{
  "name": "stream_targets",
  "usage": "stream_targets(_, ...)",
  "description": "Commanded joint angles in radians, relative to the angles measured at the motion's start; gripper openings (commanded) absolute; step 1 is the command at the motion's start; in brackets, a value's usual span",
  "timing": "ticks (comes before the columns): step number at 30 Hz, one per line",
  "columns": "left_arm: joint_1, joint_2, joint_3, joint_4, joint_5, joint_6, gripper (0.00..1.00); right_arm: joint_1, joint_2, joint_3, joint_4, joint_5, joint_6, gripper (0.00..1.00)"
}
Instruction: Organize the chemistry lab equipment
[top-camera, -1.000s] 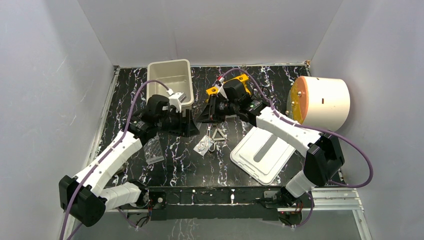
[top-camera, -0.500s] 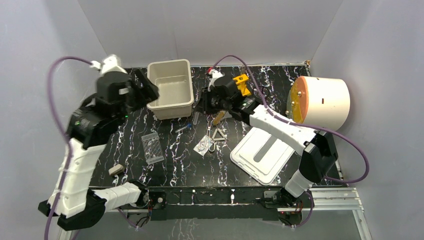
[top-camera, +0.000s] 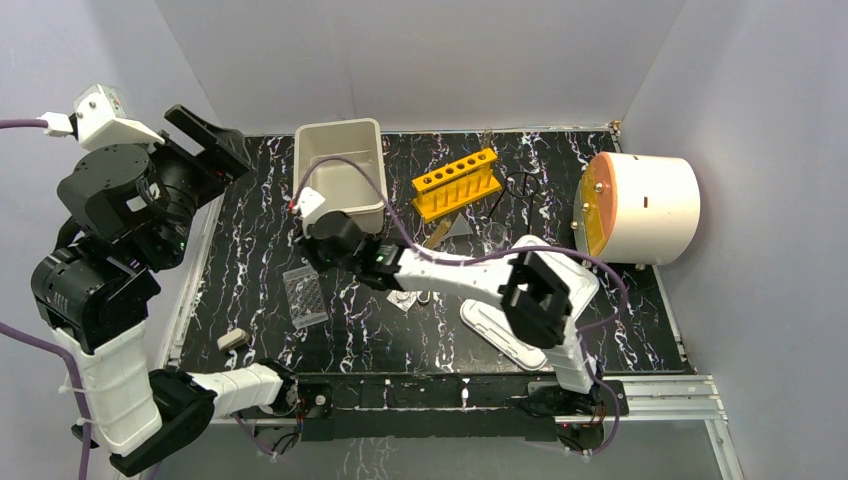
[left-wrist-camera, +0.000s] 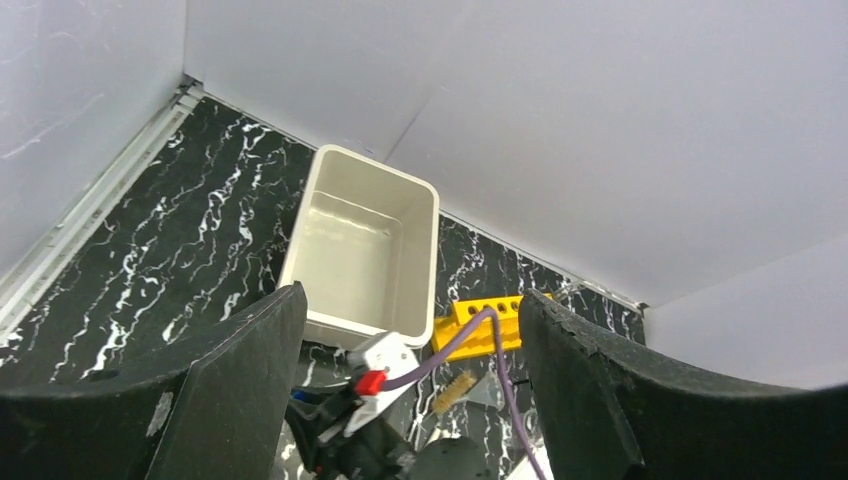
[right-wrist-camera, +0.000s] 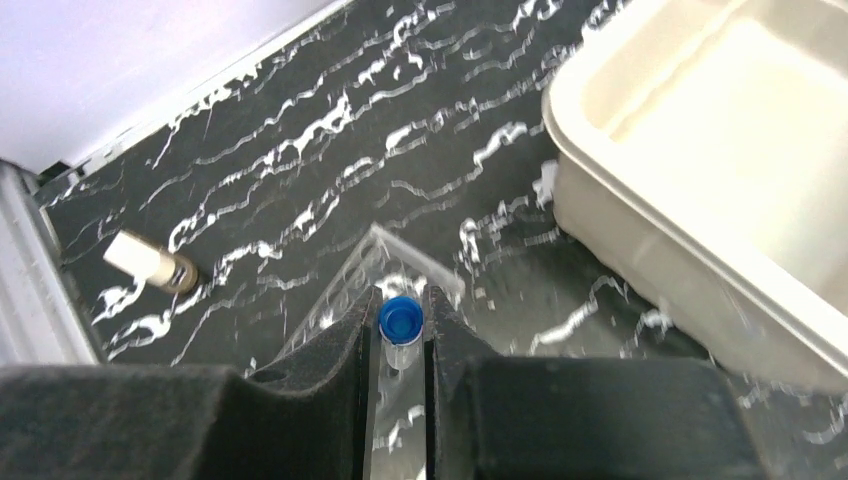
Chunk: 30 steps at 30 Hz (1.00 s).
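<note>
"Blue-capped clear vial (right-wrist-camera: 400, 325) was clamped in the right gripper (right-wrist-camera: 400, 300), over the clear plastic rack (top-camera: 305, 295) on the counter's near left."

"It needed centring there before release. The left gripper (left-wrist-camera: 410, 330) hung apart."

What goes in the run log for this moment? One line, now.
left hand: open, raised, empty | right hand: shut on blue-capped vial, low beside cream bin

mid-table: R arm (top-camera: 450, 272) lies across — blocked | left of bin (top-camera: 345, 178): bare strip, room to pass
</note>
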Motion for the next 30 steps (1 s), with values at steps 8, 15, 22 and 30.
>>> stream_targets(8, 0.001, -0.061, -0.050, 0.035, -0.081, 0.100, 0.77, 0.098, 0.305, 0.350, 0.197, 0.082, -0.275, 0.20)
stream_targets(15, 0.000, -0.065, -0.046, 0.024, -0.126, 0.113, 0.77, 0.106, 0.429, 0.493, 0.134, 0.083, -0.300, 0.20)
stream_targets(22, 0.000, -0.070, -0.053, 0.011, -0.140, 0.109, 0.77, 0.106, 0.460, 0.512, 0.099, 0.072, -0.291, 0.20)
stream_targets(30, 0.001, -0.067, -0.064, 0.001, -0.143, 0.100, 0.77, 0.106, 0.508, 0.571, 0.041, 0.090, -0.298, 0.19)
